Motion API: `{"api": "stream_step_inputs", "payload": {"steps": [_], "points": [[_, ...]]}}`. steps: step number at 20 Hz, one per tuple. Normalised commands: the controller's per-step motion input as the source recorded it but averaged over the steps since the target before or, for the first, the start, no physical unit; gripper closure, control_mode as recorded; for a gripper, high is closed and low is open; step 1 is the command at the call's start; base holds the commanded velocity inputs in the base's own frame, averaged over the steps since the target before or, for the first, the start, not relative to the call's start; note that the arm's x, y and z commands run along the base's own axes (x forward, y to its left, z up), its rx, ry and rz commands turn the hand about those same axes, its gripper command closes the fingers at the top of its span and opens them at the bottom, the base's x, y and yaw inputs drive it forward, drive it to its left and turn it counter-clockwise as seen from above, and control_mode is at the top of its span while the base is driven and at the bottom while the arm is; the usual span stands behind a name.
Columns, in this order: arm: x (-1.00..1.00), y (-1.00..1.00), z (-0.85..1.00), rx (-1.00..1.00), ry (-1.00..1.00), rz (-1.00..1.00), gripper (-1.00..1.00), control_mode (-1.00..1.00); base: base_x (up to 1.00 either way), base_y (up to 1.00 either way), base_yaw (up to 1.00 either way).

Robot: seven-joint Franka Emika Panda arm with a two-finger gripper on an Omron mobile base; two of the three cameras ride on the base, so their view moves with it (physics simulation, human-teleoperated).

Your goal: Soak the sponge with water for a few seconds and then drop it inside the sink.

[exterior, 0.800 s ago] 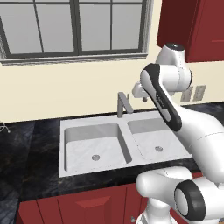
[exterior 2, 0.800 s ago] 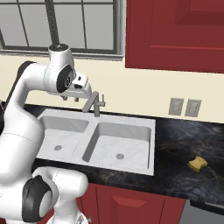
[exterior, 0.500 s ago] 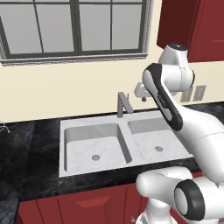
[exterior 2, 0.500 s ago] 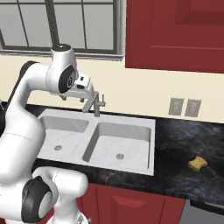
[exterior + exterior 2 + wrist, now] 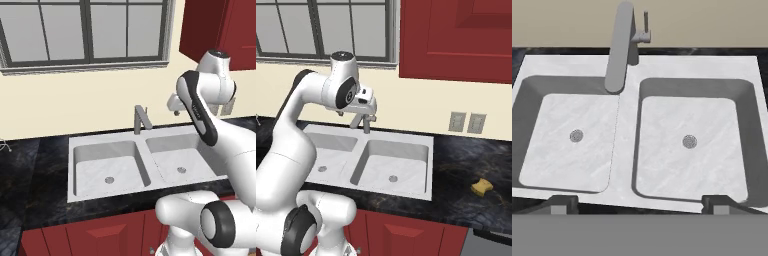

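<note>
The jaws (image 5: 639, 204) hang wide open and empty above the grey-white marbled double-basin sink (image 5: 628, 120) — best swing right to the small yellow-olive sponge (image 5: 481, 186) on the black counter (image 5: 471, 160) and descend squarely.

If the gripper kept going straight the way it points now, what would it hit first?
Probably the sink: the open gripper looks down at both basins, roughly toward the divider. The tap stands off that line; depth is unclear.

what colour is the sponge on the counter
Yellow-olive; the sponge shows best in the right base view, on the dark counter.

Pale marbled sink (image 5: 406, 145), grey tap (image 5: 619, 47), black veined counter (image 5: 466, 165) — yellow-olive sponge (image 5: 481, 187), red cabinets (image 5: 456, 40).
</note>
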Motion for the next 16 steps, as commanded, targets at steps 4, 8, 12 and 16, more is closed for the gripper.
{"api": "stream_step_inputs", "payload": {"steps": [4, 8, 12, 16], "points": [[0.00, -0.32, 0.00, 0.00, 0.00, 0.00, -1.00, -1.00, 0.00, 0.00, 0.00], [0.00, -0.02, 0.00, 0.00, -0.01, 0.00, -1.00, -1.00, 0.00, 0.00, 0.00], [0.00, 0.00, -0.17, 0.12, -0.09, 0.00, -1.00, -1.00, 0.00, 0.00, 0.00], [0.04, 0.00, -0.23, 0.20, -0.16, 0.00, -1.00, -1.00, 0.00, 0.00, 0.00]]}}
